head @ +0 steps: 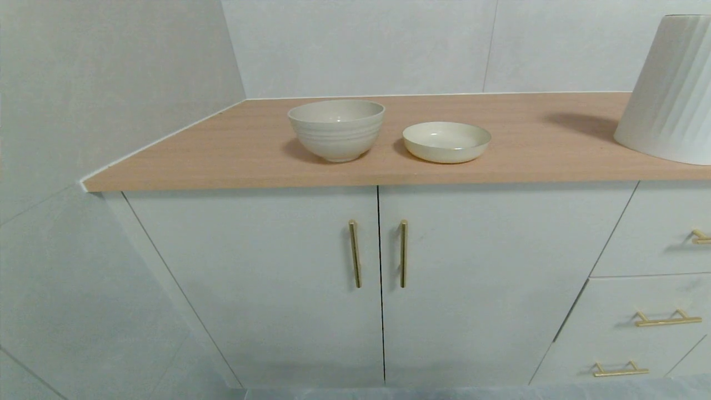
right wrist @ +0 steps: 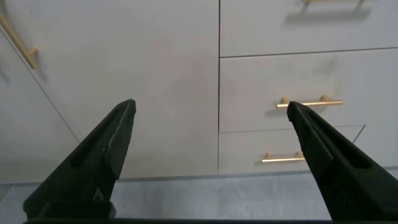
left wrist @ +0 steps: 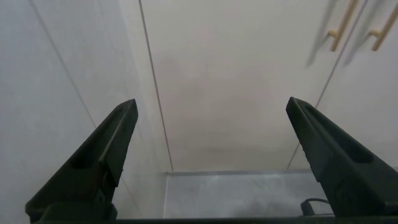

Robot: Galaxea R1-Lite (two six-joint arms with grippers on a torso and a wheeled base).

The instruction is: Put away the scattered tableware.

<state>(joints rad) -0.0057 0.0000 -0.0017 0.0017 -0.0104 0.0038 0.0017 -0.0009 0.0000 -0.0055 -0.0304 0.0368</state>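
deep ribbed bowl [head: 336, 129] and shallow dish [head: 446, 141] sat just apart on counter [head: 222, 158]. both looked glazed, rigid, slippery, breakable; rim pinch likely best hold. left end effector [left wrist: 211, 106] and right end effector [right wrist: 209, 106] gaped open, empty, low before cabinet fronts [head: 266, 278].

The bowl [head: 336, 129] is pale grey-cream with ridged bands; the shallow dish [head: 446, 141] is plain cream. The countertop [head: 222, 155] is light brown wood grain, the cabinet doors [head: 266, 289] white with gold handles [head: 355, 253]. The tall vessel [head: 669, 89] is white, vertically ribbed.
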